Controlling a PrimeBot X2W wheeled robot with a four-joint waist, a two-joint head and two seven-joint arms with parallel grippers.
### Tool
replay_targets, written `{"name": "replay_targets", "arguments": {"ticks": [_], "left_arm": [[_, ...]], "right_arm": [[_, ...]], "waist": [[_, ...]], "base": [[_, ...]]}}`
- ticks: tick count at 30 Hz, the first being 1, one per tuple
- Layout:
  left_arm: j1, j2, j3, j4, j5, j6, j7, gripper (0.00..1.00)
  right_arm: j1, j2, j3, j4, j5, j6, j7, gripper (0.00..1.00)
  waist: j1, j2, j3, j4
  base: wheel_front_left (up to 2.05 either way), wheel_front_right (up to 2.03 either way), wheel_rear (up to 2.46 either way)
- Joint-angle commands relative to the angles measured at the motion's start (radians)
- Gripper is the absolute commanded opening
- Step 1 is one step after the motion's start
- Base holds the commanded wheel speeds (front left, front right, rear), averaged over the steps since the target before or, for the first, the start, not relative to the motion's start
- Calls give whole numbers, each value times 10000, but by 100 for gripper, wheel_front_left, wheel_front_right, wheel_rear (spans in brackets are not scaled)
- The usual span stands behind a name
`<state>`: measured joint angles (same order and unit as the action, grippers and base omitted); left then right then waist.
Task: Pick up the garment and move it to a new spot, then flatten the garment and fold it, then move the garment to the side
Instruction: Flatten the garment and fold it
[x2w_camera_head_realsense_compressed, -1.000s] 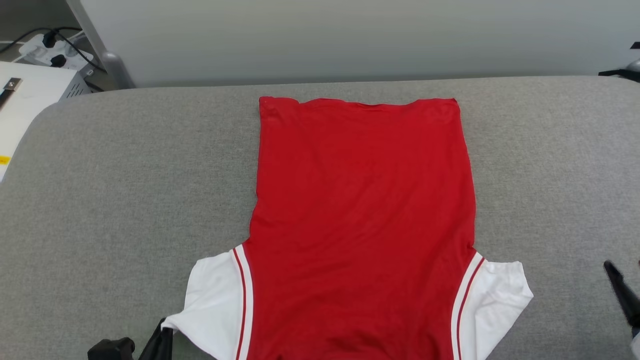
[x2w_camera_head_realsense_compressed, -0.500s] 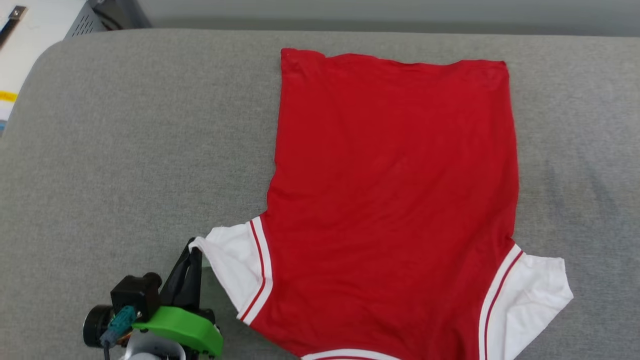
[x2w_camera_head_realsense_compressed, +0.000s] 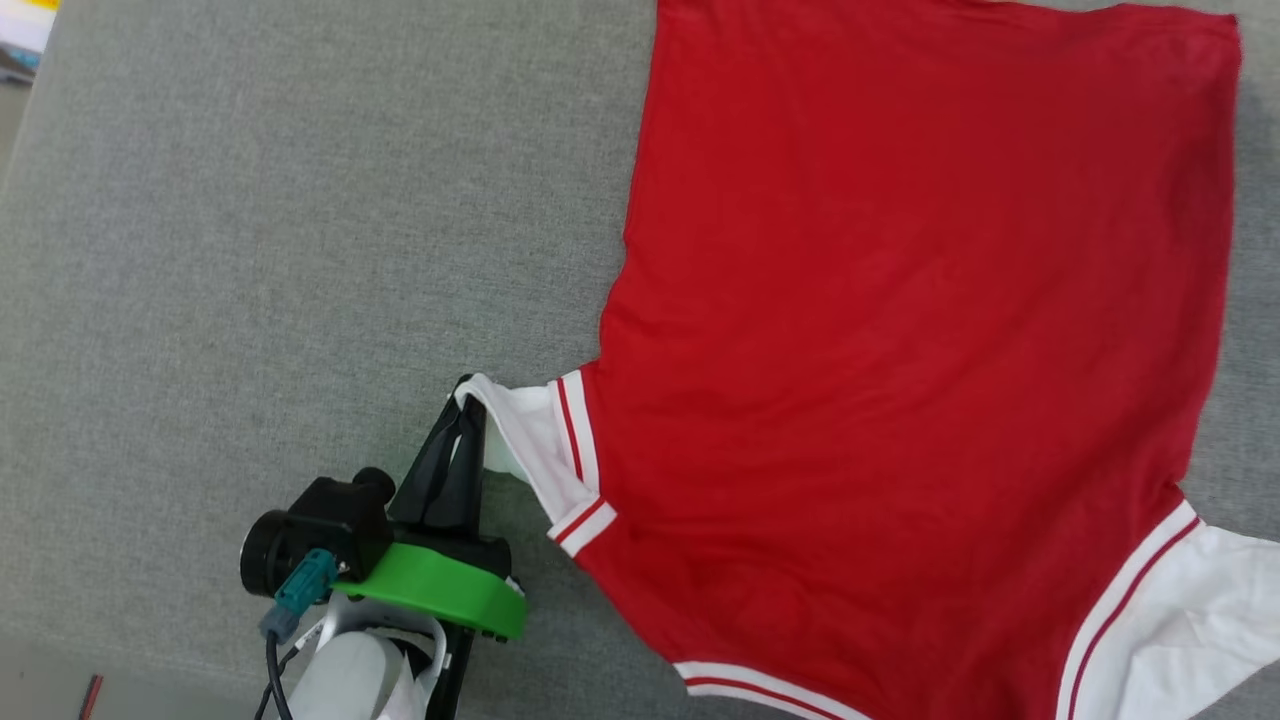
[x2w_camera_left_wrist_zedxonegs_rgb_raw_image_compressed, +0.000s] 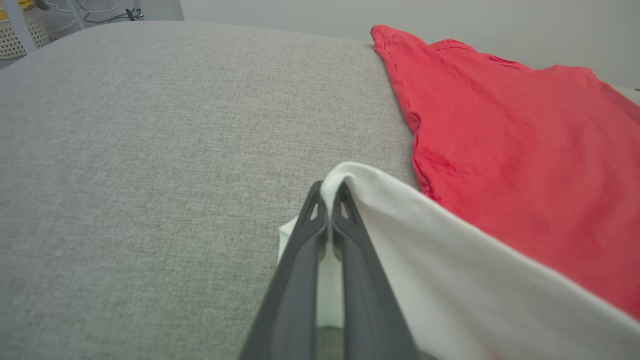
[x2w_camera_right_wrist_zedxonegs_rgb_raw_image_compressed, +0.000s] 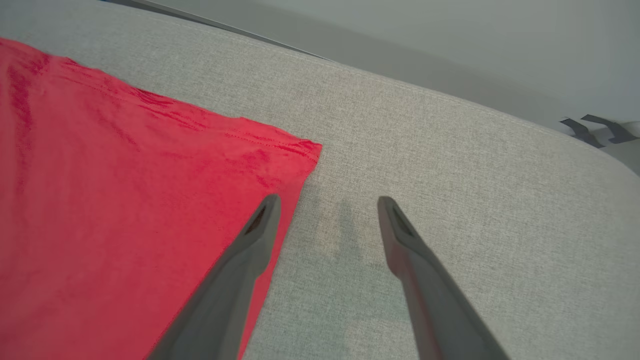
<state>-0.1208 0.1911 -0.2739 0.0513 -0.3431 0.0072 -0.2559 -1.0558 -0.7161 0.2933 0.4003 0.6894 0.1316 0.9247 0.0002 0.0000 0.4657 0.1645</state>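
Observation:
The garment (x2w_camera_head_realsense_compressed: 900, 330), a red jersey with white sleeves and striped trim, lies plain red side up on the grey padded surface (x2w_camera_head_realsense_compressed: 250, 250). My left gripper (x2w_camera_head_realsense_compressed: 465, 395) is shut on the edge of its white left sleeve (x2w_camera_head_realsense_compressed: 520, 435) and holds that edge lifted off the surface. The left wrist view shows the white sleeve (x2w_camera_left_wrist_zedxonegs_rgb_raw_image_compressed: 450, 260) draped over the closed fingertips of my left gripper (x2w_camera_left_wrist_zedxonegs_rgb_raw_image_compressed: 329, 192). My right gripper (x2w_camera_right_wrist_zedxonegs_rgb_raw_image_compressed: 327, 202) stands open above the grey surface, its left finger over the garment (x2w_camera_right_wrist_zedxonegs_rgb_raw_image_compressed: 125, 200) near a hem corner, nothing between the fingers.
The grey surface's rounded left edge (x2w_camera_head_realsense_compressed: 30, 130) runs down the head view, with floor at the lower left corner (x2w_camera_head_realsense_compressed: 60, 690). A pale wall (x2w_camera_right_wrist_zedxonegs_rgb_raw_image_compressed: 450, 40) stands behind the surface. Dark bracket shapes (x2w_camera_right_wrist_zedxonegs_rgb_raw_image_compressed: 595, 127) lie beyond its far right edge.
The head camera has tilted down and turned, shifting the whole scene up and right. My left gripper has lifted the white sleeve edge and drawn it inward toward the red body.

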Motion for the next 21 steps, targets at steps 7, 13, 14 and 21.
{"name": "replay_targets", "arguments": {"ticks": [7,13,14,21], "left_arm": [[-511,-554,84,-166,431,-298,-59,0],[-632,-806,174,-103,655,-482,-59,0],[-633,-847,200,-90,679,-505,-59,0],[-538,-1000,451,-20,780,-644,-59,0]], "right_arm": [[-1157,509,421,1436,-948,-9,464,100],[-583,565,857,2362,-1066,-9,286,100],[-444,571,848,2553,-982,-9,300,100],[-377,413,819,2821,-643,-9,170,0]], "waist": [[-2,0,1591,1141],[-2,0,1726,1332],[-2,0,1705,1340],[-2,0,1457,1273]], "base": [[0,0,0],[0,0,0],[0,0,0],[0,0,0]]}}
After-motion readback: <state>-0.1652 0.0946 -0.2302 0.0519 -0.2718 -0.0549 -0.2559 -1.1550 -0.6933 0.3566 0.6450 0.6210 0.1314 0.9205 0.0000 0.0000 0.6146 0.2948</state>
